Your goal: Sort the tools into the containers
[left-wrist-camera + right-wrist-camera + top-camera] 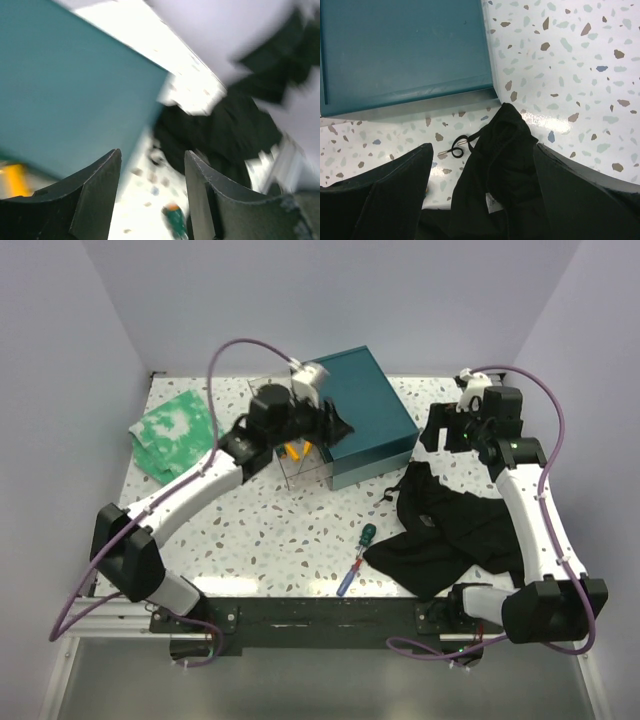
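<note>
A screwdriver (357,558) with a green handle lies on the table in front of the boxes; its green handle also shows, blurred, in the left wrist view (176,220). The clear box (305,480) stands against the near left side of the teal box (365,415), with an orange-handled tool (293,450) inside it. My left gripper (332,428) hovers above the left side of the teal box's lid; it is open and empty (152,156). My right gripper (433,432) is open and empty over the far tip of the black cloth (482,150), right of the teal box (405,50).
The black cloth (450,530) is crumpled at the right front, with a cord loop (460,147) beside it; it also shows in the left wrist view (220,130). A green-white cloth (170,430) lies at the far left. Walls close the back and both sides.
</note>
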`<state>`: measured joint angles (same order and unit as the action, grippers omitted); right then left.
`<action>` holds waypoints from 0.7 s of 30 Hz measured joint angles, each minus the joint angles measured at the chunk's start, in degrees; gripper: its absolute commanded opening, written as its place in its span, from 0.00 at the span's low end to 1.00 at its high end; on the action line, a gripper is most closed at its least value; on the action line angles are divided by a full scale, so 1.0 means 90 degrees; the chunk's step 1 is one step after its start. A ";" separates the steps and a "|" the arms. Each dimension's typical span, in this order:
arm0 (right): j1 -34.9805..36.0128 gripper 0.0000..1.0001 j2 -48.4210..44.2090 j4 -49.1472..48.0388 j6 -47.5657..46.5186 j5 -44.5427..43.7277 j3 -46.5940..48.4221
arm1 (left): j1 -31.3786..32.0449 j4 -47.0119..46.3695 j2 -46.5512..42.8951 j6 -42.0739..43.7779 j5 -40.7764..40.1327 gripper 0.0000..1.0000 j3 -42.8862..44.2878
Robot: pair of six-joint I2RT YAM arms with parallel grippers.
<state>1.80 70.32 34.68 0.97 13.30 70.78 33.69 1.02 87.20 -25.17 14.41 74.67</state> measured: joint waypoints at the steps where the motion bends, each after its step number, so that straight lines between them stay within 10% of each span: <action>1: 0.0000 0.85 0.0000 -0.0002 0.0015 0.0000 -0.0002 | 0.0379 0.0024 -0.0073 0.0265 0.0121 0.59 -0.0078; 7: -0.0017 0.85 -0.0024 -0.0005 0.0051 0.0046 -0.0002 | 0.2310 0.0901 0.0080 0.1586 0.0495 0.60 -0.0542; 21: -0.0163 0.85 -0.0333 -0.0007 0.0066 0.0141 -0.0134 | 0.2880 0.2198 0.2322 0.2370 -0.0408 0.64 0.0053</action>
<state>0.34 67.33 34.61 1.56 14.57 69.58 59.61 20.80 108.09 -3.84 10.74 75.16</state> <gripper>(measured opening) 0.852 0.633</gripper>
